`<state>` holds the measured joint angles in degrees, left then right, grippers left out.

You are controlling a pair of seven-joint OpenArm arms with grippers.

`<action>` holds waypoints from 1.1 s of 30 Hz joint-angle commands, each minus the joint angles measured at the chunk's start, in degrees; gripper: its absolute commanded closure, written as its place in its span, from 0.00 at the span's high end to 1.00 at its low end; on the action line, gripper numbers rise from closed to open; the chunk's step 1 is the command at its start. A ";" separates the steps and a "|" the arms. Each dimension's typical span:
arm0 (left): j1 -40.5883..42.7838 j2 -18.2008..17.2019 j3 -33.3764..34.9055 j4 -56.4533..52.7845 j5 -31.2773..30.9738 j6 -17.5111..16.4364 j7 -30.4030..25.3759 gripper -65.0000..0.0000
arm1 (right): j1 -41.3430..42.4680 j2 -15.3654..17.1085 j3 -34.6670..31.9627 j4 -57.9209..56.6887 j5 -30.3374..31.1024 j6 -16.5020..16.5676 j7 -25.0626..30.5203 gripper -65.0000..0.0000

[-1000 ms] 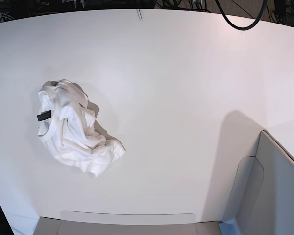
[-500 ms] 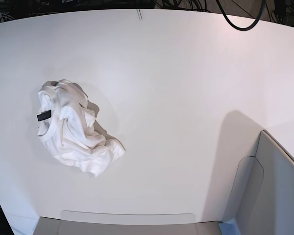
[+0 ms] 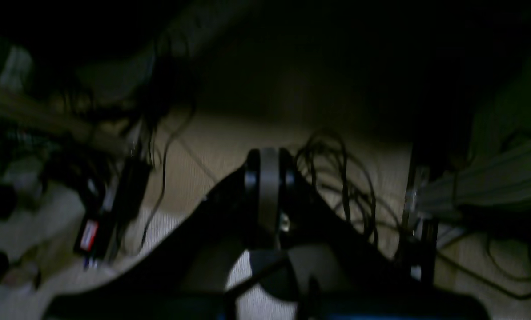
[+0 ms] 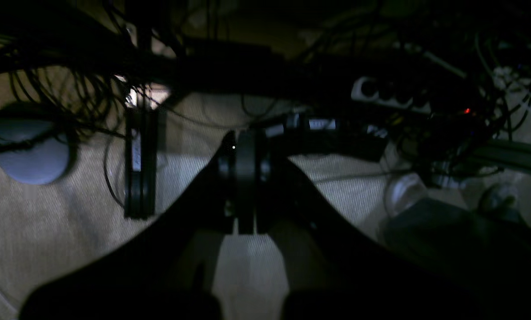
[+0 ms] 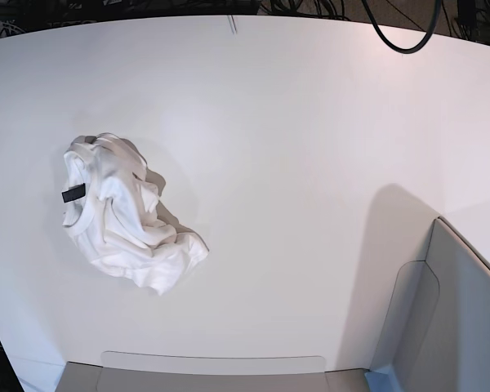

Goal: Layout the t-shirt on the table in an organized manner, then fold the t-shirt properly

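Left wrist view: left gripper (image 3: 269, 178), jaws pressed together on nothing, hanging over a dim beige floor (image 3: 230, 146) strewn with black cables (image 3: 341, 178); right wrist view: right gripper (image 4: 244, 178), jaws likewise closed and empty, above the same kind of floor, with cables (image 4: 61, 89) and a power strip (image 4: 390, 98) at the far side. Base view: t-shirt (image 5: 126, 214), white, crumpled in a heap on the left half of the table (image 5: 310, 147), well apart from the grey panels (image 5: 449, 318) at the near right. Its long axis runs from far left to near right, with the collar and black neck label (image 5: 73, 193) at its left side.
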<state>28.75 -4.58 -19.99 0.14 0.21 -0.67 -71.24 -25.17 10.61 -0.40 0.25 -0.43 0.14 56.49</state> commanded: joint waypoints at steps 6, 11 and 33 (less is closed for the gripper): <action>2.59 1.28 -0.19 0.34 -0.16 0.80 -5.46 0.00 | -1.60 0.60 -0.08 0.14 -0.06 -0.01 9.49 0.00; 6.02 1.63 -0.19 6.06 -0.16 0.80 -5.46 0.00 | -1.51 0.60 0.01 0.14 0.03 -0.01 9.49 0.00; 25.18 12.89 0.34 50.19 0.10 0.80 -5.28 0.00 | -13.47 0.25 0.01 31.79 0.03 -0.10 9.31 0.00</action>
<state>52.53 7.94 -19.62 50.02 0.67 -0.45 -72.23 -37.26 10.59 -0.36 31.62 -0.21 -0.10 64.03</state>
